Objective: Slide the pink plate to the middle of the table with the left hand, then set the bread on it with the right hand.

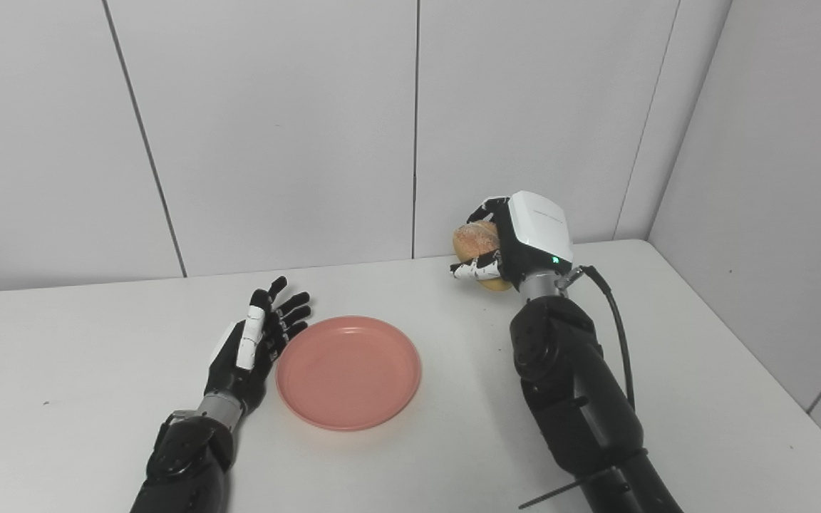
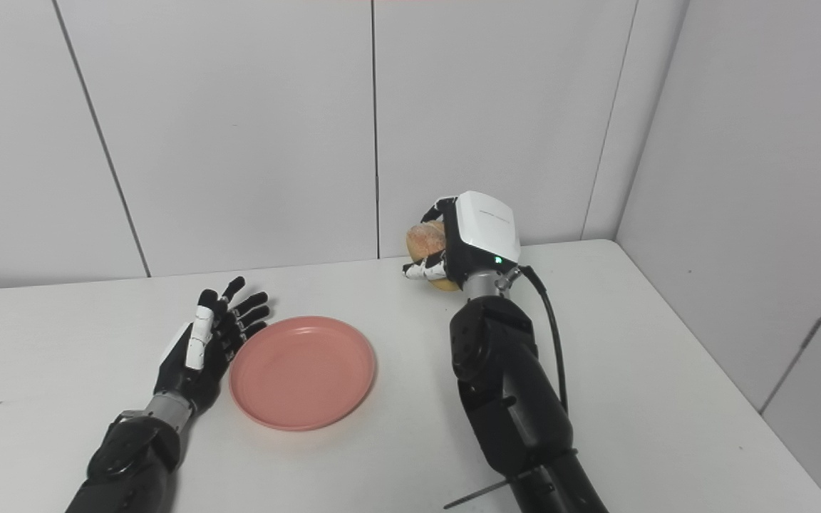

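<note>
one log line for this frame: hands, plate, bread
left hand: open, beside pink plate | right hand: shut on bread, raised at table's far side | plate: empty | phase: bread not yet placed

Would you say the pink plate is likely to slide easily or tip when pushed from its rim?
The pink plate looks shallow and lies flat, so tipping seems unlikely. It looks like smooth plastic on the smooth table, so it probably slides easily.
</note>
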Motion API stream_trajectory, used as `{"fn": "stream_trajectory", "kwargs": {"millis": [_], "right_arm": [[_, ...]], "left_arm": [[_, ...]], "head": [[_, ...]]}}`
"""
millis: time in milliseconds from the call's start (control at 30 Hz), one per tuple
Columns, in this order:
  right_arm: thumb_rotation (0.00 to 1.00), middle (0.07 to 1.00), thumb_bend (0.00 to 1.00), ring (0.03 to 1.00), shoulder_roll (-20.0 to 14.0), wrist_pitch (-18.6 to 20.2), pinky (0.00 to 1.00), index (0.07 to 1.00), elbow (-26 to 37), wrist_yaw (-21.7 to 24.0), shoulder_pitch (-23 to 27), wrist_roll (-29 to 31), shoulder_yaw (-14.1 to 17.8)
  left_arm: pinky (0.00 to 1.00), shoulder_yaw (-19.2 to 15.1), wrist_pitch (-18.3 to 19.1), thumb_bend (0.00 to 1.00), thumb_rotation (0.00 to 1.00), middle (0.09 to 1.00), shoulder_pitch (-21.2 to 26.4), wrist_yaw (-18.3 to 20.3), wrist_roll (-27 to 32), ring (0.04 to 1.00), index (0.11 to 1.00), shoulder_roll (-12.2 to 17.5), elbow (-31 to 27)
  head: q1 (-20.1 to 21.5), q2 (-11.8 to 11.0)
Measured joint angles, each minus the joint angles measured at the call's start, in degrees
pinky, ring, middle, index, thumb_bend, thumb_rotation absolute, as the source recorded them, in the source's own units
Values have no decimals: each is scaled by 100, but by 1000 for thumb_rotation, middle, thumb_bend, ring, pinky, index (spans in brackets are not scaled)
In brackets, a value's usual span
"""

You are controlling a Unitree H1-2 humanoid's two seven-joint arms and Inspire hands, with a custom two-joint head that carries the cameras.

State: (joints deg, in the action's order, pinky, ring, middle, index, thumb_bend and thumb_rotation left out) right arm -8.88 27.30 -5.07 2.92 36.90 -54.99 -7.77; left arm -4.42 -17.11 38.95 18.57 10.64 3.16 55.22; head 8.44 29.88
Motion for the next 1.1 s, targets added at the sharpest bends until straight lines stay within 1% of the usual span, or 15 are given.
{"fn": "stream_trajectory", "kwargs": {"millis": [33, 100, 133, 200, 300, 367, 433, 500, 567, 633, 733, 867, 933, 1033, 1100], "right_arm": [[0, 472, 530, 280, -14, 0, 203, 484, 55, 3, 0, 21, -49], [0, 472, 530, 279, -34, -3, 203, 484, 194, 33, -5, 74, -129], [0, 436, 526, 279, -41, -6, 204, 499, 238, 33, -5, 110, -156], [0, 413, 524, 291, -84, -31, 216, 511, 348, 36, -18, 214, -230], [0, 445, 526, 363, -160, -205, 278, 507, 412, 96, -30, 480, -296], [0, 452, 527, 374, -215, -349, 289, 505, 414, 166, -59, 710, -315], [0, 469, 527, 411, -248, -480, 327, 498, 418, 205, -99, 896, -352], [0, 450, 527, 379, -292, -599, 300, 503, 416, 260, -118, 1037, -454], [0, 457, 527, 370, -306, -714, 287, 504, 413, 283, -121, 1165, -526], [0, 472, 527, 380, -323, -896, 294, 496, 405, 312, -121, 1294, -613], [0, 463, 526, 388, -337, -1189, 313, 504, 363, 337, -121, 1426, -758], [0, 466, 526, 402, -332, -1283, 333, 504, 290, 386, -117, 1452, -902], [0, 472, 526, 417, -320, -1342, 350, 500, 135, 401, -79, 1459, -1003], [0, 478, 526, 426, -241, -1548, 360, 495, -169, 403, -28, 1529, -1147], [0, 451, 525, 364, -141, -1690, 297, 505, -391, 406, -14, 1617, -1216]], "left_arm": [[877, 0, 0, 953, 956, 866, -1, -4, -19, 877, 958, -4, -2], [879, 1, 0, 937, 963, 871, -3, -7, -49, 882, 961, -14, -11], [879, 2, 0, 932, 965, 871, -4, -8, -58, 883, 961, -20, -14], [881, 2, -2, 937, 963, 870, -4, -16, -62, 883, 961, -37, -19], [876, 7, -14, 967, 951, 856, -4, -73, -82, 875, 955, -60, -17], [875, 9, -27, 970, 948, 854, -1, -136, -86, 874, 953, -93, -12], [876, 15, -41, 956, 955, 857, 3, -183, -96, 877, 953, -117, -5], [887, 24, -49, 947, 957, 865, 7, -190, -98, 884, 958, -135, 4], [896, 25, -54, 954, 951, 869, 17, -189, -97, 888, 961, -158, 23], [903, 24, -70, 954, 948, 873, 41, -189, -94, 892, 963, -173, 71], [902, 24, -79, 951, 948, 876, 52, -185, -83, 892, 966, -177, 95], [915, 39, -81, 951, 950, 878, 52, -185, -86, 895, 971, -181, 94], [921, 48, -85, 954, 950, 878, 52, -185, -87, 896, 973, -182, 99], [916, 60, -97, 962, 945, 879, 60, -185, -87, 898, 973, -193, 117], [913, 61, -102, 964, 944, 881, 68, -185, -87, 901, 973, -204, 127]], "head": [[-78, 9], [-79, 9], [-236, 9], [-299, 18], [-571, 35], [-667, 35], [-729, 35], [-765, 35], [-791, 53], [-817, 61], [-888, 62], [-923, 70], [-993, 79], [-1028, 88], [-1055, 88]]}}
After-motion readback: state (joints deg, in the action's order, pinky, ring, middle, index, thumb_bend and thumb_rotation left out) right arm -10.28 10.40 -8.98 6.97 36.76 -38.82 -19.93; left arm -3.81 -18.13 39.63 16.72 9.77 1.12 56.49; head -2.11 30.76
